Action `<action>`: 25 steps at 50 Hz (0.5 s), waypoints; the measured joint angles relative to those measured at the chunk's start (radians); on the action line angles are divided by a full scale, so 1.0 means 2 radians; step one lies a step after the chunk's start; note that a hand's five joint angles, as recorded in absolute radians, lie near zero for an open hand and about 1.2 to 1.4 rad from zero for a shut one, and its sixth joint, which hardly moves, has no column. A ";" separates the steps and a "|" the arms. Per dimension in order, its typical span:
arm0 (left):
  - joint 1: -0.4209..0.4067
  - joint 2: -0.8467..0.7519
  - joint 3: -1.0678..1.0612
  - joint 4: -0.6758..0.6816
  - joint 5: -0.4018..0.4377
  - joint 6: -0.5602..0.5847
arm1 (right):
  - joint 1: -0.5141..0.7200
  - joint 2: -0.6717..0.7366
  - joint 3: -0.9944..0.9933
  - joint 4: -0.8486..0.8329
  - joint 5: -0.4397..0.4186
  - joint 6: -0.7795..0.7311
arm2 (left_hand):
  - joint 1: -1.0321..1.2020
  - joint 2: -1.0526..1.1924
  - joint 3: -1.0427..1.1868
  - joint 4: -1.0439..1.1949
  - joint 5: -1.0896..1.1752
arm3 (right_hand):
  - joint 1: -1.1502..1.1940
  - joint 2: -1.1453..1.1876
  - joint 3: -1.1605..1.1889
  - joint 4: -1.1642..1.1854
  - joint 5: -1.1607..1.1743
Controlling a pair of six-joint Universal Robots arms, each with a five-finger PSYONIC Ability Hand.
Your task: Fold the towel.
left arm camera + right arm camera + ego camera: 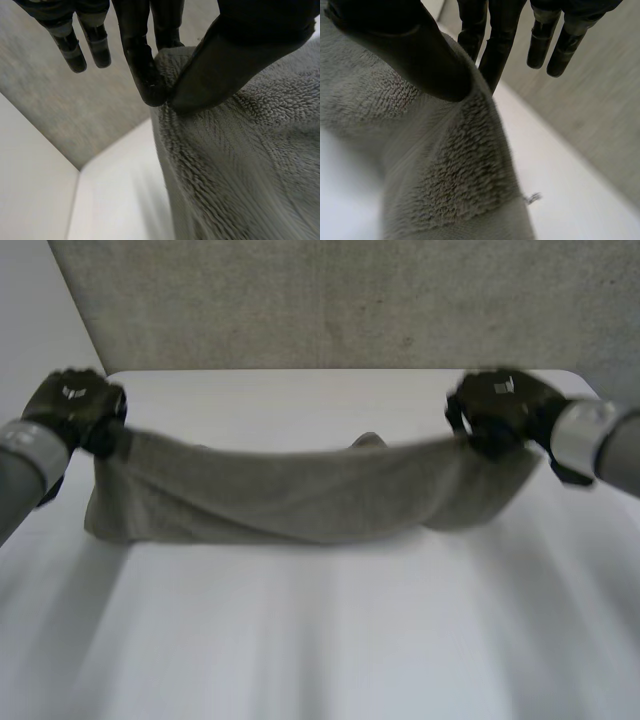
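A grey-green terry towel hangs stretched between my two hands above the white table, its lower part resting on the table. My left hand pinches the towel's left upper corner; in the left wrist view the thumb and a finger press the towel between them. My right hand pinches the right upper corner; in the right wrist view its thumb clamps the towel against the fingers. The top edge sags slightly in the middle.
A grey wall stands right behind the table's far edge. Bare table surface lies in front of the towel, toward me. A loose thread hangs from the towel's hem.
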 measured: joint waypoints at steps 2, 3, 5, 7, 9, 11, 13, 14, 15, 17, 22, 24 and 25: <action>-0.012 -0.028 0.047 0.001 -0.017 -0.004 | 0.014 0.018 -0.044 -0.022 0.016 0.009 | 0.000 0.000 0.000 0.000 0.000 | 0.000 0.000 0.000 0.000 0.000; -0.019 -0.044 0.083 0.001 -0.030 -0.007 | 0.023 0.028 -0.076 -0.044 0.028 0.017 | 0.001 0.001 0.000 0.000 0.000 | 0.000 0.000 0.000 0.000 0.000; -0.031 -0.069 0.160 0.002 -0.055 -0.013 | 0.035 0.038 -0.128 -0.094 0.051 0.033 | 0.001 0.001 0.000 0.000 0.000 | 0.000 0.000 0.000 0.000 0.000; -0.036 -0.080 0.213 0.004 -0.070 -0.020 | 0.040 0.038 -0.157 -0.133 0.066 0.048 | 0.001 0.001 0.000 0.000 0.000 | 0.000 0.000 0.000 0.000 0.000; -0.042 -0.084 0.275 0.010 -0.084 -0.033 | 0.043 0.029 -0.189 -0.188 0.084 0.072 | 0.001 0.001 0.000 0.000 0.000 | 0.000 0.000 0.000 0.000 0.000; -0.045 -0.075 0.315 0.018 -0.091 -0.051 | 0.043 0.016 -0.206 -0.225 0.095 0.094 | 0.001 0.001 0.000 0.000 0.000 | 0.000 0.000 0.000 0.000 0.000; -0.047 -0.057 0.339 0.031 -0.093 -0.073 | 0.042 0.003 -0.215 -0.250 0.102 0.115 | 0.001 0.002 0.000 0.000 0.000 | 0.000 0.000 0.000 0.000 0.000; -0.047 -0.047 0.343 0.038 -0.092 -0.082 | 0.041 -0.003 -0.215 -0.257 0.102 0.123 | 0.001 0.002 0.000 0.000 0.000 | 0.000 0.000 0.000 0.000 0.000; -0.046 -0.037 0.342 0.045 -0.090 -0.090 | 0.039 -0.009 -0.210 -0.260 0.101 0.130 | 0.001 0.002 0.000 0.000 0.001 | 0.000 0.000 0.000 0.000 0.000; -0.046 -0.024 0.333 0.054 -0.086 -0.099 | 0.037 -0.016 -0.199 -0.262 0.097 0.135 | 0.001 0.002 0.000 0.000 0.003 | 0.000 0.000 0.000 0.000 0.000; -0.043 -0.002 0.260 0.075 -0.060 -0.109 | 0.021 -0.041 -0.115 -0.261 0.060 0.140 | 0.001 0.002 0.000 0.000 0.004 | 0.000 0.000 0.000 0.000 0.000; -0.041 0.000 0.217 0.080 -0.046 -0.108 | 0.014 -0.050 -0.068 -0.261 0.035 0.139 | 0.001 0.003 0.000 0.000 0.004 | 0.000 0.000 0.000 0.000 0.000; -0.041 0.000 0.207 0.081 -0.043 -0.108 | 0.013 -0.051 -0.057 -0.261 0.030 0.139 | 0.001 0.003 0.000 0.000 0.004 | 0.000 0.000 0.000 0.000 0.000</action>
